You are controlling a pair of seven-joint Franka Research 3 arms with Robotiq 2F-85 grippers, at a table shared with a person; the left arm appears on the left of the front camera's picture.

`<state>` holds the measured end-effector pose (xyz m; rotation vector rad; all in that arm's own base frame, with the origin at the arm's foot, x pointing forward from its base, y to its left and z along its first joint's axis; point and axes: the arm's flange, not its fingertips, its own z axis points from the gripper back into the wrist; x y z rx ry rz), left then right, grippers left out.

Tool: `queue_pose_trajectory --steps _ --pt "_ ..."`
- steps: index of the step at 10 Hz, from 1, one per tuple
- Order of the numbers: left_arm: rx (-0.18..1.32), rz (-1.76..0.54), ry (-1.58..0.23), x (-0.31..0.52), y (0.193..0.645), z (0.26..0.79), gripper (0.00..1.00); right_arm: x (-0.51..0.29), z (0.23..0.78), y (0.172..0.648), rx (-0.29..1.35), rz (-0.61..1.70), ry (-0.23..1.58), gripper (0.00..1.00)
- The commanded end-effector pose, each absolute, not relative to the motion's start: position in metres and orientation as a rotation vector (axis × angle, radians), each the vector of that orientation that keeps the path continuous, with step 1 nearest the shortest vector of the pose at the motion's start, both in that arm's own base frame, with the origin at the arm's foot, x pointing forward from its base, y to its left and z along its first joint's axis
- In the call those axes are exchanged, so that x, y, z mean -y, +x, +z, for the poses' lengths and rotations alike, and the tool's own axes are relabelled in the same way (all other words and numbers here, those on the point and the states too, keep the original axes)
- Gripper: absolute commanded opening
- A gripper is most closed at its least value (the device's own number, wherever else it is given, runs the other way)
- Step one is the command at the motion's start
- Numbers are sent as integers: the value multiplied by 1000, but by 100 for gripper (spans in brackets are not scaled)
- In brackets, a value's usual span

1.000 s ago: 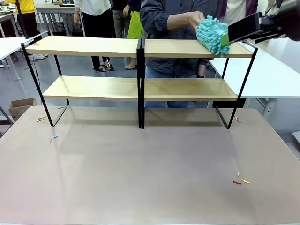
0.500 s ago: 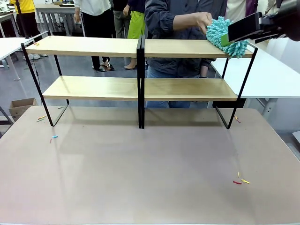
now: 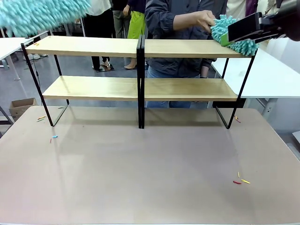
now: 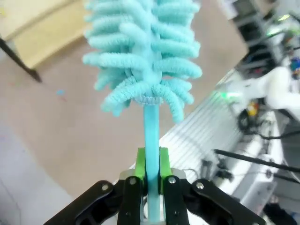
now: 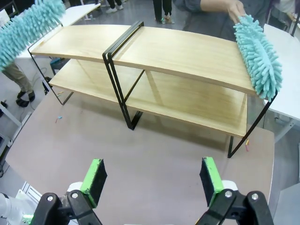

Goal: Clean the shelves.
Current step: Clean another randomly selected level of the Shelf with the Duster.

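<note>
the left gripper (image 4: 151, 187) clamps a fluffy teal duster's (image 4: 143, 56) stem, raised to sweep the wide two-tier wooden shelves (image 3: 139, 79) standing on the table's far side; the right gripper (image 5: 152, 180) hangs open.

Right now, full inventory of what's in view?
shelves: 2 two-tier racks side by side, light wood, black frame, far half of the tabletop
dusters: 2, turquoise; one clamped by its handle, hanging above the left rack's left end; one on the right rack's top board's right end
scraps: several small coloured bits, scattered on the tabletop
cardboard box: 1, brown, floor at left
person's hand: 1, on the right duster
left gripper: shut on the duster handle
right gripper: open, empty
</note>
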<state>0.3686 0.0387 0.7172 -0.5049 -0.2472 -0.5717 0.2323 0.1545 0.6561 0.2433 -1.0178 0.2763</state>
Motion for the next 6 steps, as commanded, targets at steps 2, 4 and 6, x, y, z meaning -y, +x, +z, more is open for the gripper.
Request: queue_pose_trajectory --steps 2,4,6 --pt "292 -413 -345 -15 371 680 13 -154 657 233 1023 269 234 100" --pt "313 -335 -323 -17 382 676 13 -154 657 233 1023 269 234 100" --pt "261 -218 -249 -25 388 673 13 -154 657 233 1023 269 234 100"
